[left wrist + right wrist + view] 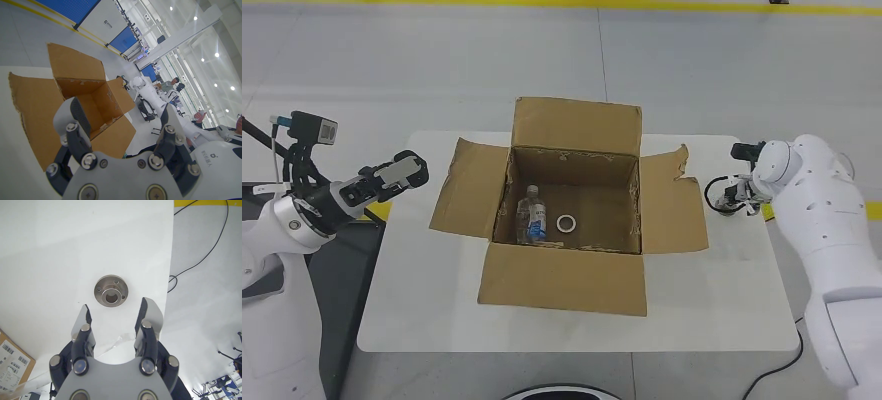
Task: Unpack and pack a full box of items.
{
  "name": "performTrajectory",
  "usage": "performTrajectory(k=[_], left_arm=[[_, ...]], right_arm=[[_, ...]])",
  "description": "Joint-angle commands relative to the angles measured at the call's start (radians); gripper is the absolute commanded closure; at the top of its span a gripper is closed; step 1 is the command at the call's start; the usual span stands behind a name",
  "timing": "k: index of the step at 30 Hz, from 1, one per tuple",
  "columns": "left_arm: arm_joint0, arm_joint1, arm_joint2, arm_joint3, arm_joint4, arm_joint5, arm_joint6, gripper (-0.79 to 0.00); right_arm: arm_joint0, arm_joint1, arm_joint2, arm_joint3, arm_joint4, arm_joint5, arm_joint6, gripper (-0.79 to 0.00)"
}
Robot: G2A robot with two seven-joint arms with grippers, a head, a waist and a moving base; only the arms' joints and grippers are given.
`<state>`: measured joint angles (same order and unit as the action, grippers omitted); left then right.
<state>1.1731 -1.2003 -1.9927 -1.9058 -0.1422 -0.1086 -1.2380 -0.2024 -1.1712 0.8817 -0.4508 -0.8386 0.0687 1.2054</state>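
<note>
My right gripper [114, 303] hangs spread wide above a metal flange [111, 293] on the table [56, 256], right of the open box [572, 285]. My left gripper [121, 103], also spread, faces the box holding a bottle [532, 215] and tape roll [566, 223].

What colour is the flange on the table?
The flange is silver-grey metal; clearest in right wrist view.

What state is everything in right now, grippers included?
Box: open, all four flaps folded out.
Bottle: in the box, lying on its floor.
Tape roll: in the box, flat, beside the bottle.
Flange: out on the table, unheld.
Left gripper: open, empty.
Right gripper: open, empty, by the flange.
</note>
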Motion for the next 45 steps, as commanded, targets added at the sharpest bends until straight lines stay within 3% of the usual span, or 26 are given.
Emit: performTrajectory(k=[1,11,45], left_arm=[[0.000,0.000,0.000,0.000,0.000,0.000,0.000,-0.785],[0.000,0.000,0.000,0.000,0.000,0.000,0.000,-0.785],[0.000,0.000,0.000,0.000,0.000,0.000,0.000,-0.785]], right_arm=[[0.001,-0.001,0.001,0.000,0.002,-0.002,-0.004,-0.382],[0.003,-0.012,-0.007,0.020,-0.008,0.004,-0.018,-0.422],[0.007,-0.047,-0.008,0.104,-0.002,0.024,-0.111,-0.385]])
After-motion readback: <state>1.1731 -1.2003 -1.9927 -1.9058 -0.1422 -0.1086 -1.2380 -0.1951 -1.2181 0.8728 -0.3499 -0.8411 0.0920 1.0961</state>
